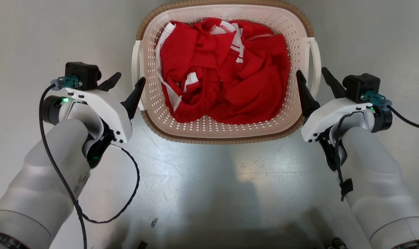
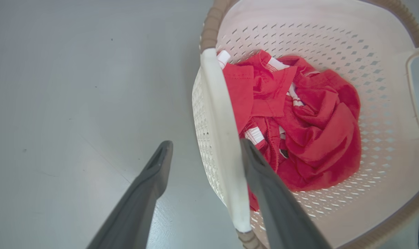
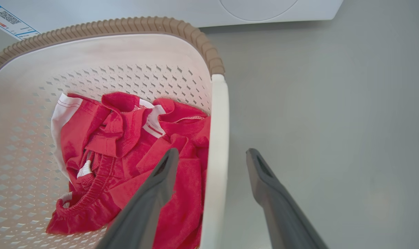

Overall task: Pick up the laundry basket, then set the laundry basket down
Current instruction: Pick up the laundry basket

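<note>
The left arm extends forward from the lower left, its pale forearm angled inward and the wrist bent, so that the left gripper points at the basket's left side. Its fingers stand wide apart, astride the white left handle: one is outside over the floor, the other inside over the basket's wall. I cannot tell whether either touches the handle.

The laundry basket stands on the grey floor squarely between the two grippers, with a crumpled red garment with white trim lying in it. Beyond its far rim stands a white washing machine.

The right arm mirrors the left, its forearm rising from the lower right. The right gripper has its fingers spread either side of the white right handle, one over the red cloth and one over bare floor, clamped on nothing.
</note>
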Available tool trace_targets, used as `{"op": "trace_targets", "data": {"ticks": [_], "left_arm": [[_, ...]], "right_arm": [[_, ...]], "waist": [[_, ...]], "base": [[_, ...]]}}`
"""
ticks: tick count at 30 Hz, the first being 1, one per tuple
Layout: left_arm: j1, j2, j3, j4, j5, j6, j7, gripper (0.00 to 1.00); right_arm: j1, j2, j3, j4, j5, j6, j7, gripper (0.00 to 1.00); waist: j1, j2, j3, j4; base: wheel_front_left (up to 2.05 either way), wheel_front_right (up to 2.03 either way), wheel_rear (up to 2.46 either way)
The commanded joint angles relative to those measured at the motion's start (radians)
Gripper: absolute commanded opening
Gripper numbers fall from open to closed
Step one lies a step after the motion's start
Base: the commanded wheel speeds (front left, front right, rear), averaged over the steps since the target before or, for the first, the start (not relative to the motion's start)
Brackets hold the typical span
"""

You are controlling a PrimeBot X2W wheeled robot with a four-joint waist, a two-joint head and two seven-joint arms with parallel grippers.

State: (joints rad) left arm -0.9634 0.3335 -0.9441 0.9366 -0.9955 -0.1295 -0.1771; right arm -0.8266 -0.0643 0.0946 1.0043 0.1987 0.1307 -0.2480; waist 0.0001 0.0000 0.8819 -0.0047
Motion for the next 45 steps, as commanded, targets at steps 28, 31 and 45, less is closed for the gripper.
{"op": "trace_targets", "data": {"ticks": [28, 31, 45], "left_arm": [[-0.057, 0.027, -0.059, 0.050, -0.040, -0.001, -0.024, 1.00], [-0.062, 0.024, -0.065, 0.058, -0.042, -0.001, -0.027, 1.00], [-0.073, 0.005, -0.088, 0.078, -0.068, -0.001, -0.023, 0.91]], "right_arm": [[0.006, 0.014, 0.103, 0.009, 0.118, 0.000, -0.014, 1.00], [0.001, 0.014, 0.111, 0.013, 0.130, 0.000, -0.014, 1.00], [-0.015, 0.014, 0.119, 0.047, 0.157, 0.000, -0.014, 0.40]], "waist": [[0.0000, 0.0000, 0.069, -0.002], [0.0000, 0.0000, 0.072, -0.003], [0.0000, 0.0000, 0.073, 0.003]], "base": [[0.00, 0.00, 0.00], [0.00, 0.00, 0.00], [0.00, 0.00, 0.00]]}}
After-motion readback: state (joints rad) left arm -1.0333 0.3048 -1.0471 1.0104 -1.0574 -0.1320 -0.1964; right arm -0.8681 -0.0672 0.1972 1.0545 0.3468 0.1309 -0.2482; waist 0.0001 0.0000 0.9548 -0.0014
